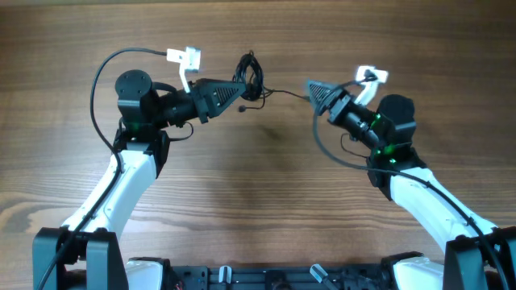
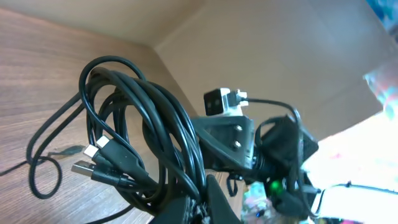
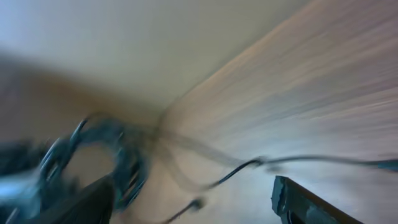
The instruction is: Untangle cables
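Observation:
The cables [image 1: 251,71] hang as a dark coiled bundle at the tip of my left gripper [image 1: 243,90], left of the table's middle. In the left wrist view the black loops [image 2: 143,124] with small plug ends rise from the left gripper [image 2: 202,196], which is shut on them. One thin strand [image 1: 284,94] runs right from the bundle toward my right gripper [image 1: 310,86]. The blurred right wrist view shows the right gripper [image 3: 196,199] open, its fingers [image 3: 298,202] wide apart, with the strand [image 3: 249,165] running loose across the gap and the bundle [image 3: 118,155] at the left.
The wooden table [image 1: 258,201] spreads below both arms. Thicker black wires [image 1: 101,72] loop off the left arm, and another [image 1: 330,153] off the right arm. The right arm [image 2: 261,146] shows beyond the bundle in the left wrist view.

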`<state>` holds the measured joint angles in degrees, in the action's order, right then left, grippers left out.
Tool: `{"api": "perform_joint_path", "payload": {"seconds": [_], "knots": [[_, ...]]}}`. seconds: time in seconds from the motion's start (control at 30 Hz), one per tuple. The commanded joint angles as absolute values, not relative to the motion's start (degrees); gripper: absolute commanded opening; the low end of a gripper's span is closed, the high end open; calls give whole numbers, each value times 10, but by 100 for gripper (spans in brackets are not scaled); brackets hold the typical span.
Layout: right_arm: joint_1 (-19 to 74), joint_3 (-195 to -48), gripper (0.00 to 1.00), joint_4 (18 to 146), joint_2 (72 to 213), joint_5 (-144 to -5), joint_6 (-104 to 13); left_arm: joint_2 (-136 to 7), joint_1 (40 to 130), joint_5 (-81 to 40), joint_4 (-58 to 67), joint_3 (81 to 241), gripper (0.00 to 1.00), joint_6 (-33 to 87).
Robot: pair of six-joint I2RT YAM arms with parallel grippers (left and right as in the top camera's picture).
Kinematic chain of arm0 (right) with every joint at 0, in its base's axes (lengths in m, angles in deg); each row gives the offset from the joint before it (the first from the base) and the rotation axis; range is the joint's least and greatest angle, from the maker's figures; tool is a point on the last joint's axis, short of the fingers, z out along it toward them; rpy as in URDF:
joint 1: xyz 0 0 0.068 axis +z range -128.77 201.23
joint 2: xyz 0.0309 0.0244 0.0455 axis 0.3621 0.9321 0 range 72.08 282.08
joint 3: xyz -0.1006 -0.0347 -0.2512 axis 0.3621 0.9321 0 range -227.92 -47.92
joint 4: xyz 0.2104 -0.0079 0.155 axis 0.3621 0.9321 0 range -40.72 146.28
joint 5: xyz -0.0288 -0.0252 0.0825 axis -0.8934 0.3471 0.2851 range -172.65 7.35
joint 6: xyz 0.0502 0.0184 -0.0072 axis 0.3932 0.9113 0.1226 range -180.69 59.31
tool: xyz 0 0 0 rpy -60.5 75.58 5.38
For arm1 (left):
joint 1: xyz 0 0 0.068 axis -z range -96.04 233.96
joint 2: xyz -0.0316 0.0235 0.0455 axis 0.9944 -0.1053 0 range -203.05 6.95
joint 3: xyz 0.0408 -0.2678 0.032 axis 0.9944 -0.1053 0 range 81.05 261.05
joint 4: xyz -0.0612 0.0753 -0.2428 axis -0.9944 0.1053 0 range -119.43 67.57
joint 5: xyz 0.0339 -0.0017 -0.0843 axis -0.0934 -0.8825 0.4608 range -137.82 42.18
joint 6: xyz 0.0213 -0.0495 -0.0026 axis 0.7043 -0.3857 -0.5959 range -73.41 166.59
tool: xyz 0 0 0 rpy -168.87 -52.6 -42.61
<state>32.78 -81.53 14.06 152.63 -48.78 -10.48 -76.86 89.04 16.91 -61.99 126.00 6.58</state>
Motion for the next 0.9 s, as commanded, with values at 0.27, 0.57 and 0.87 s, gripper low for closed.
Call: {"api": "perform_joint_path", "payload": {"seconds": [0.27,0.57,0.87], "knots": [[434,-816,71,158,1524,-445,-399,-763,890,149,-622,1271,4,-268],[482,-816,38,160,1528,-528,-397,-763,890,149,-622,1271,4,-324],[482,-816,28,111,1581,-535,-378,-763,890,118,-622,1271,4,-458]]}}
